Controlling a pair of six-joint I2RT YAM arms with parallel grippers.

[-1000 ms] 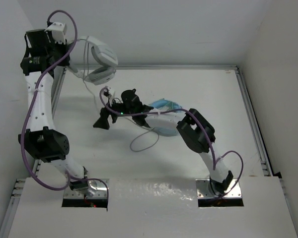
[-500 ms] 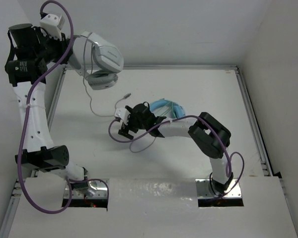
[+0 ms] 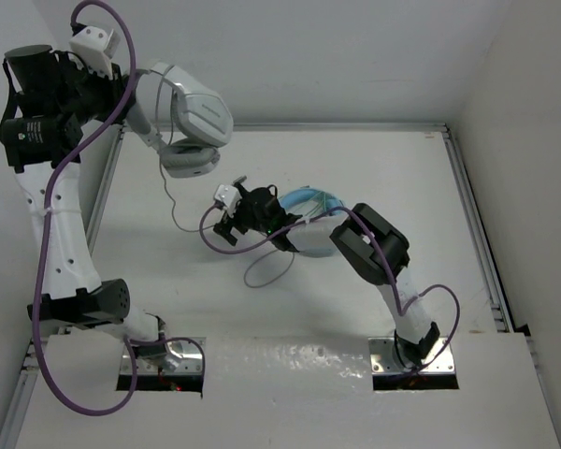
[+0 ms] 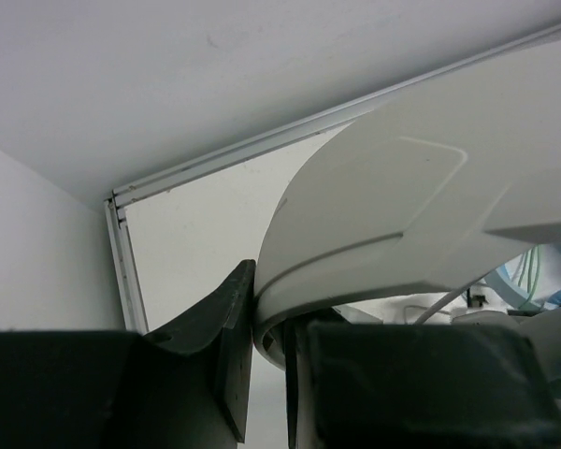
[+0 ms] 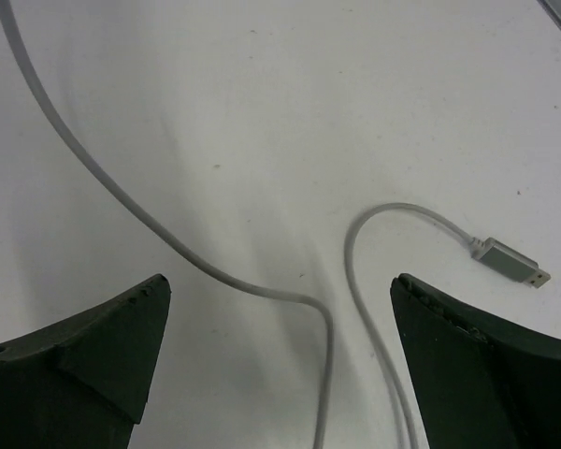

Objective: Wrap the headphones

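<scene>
While the left gripper (image 4: 266, 351) stays out of clear sight in the overhead view, its own camera shows the dark fingers (image 4: 232, 365) pressed together on the lower edge of the white headphones (image 3: 198, 110), which hang raised near the far left corner of the table (image 3: 393, 168). One ear cup is cut off there. The thin grey cable (image 5: 122, 201) drops from the lower cup to the tabletop, where its plug (image 5: 512, 263) lies flat. Low over it, the right gripper (image 5: 279, 318) has its jaws spread wide and holds nothing (the cable merely passes beneath the gap). A light blue round container is mostly hidden behind the right arm (image 3: 369, 245).
</scene>
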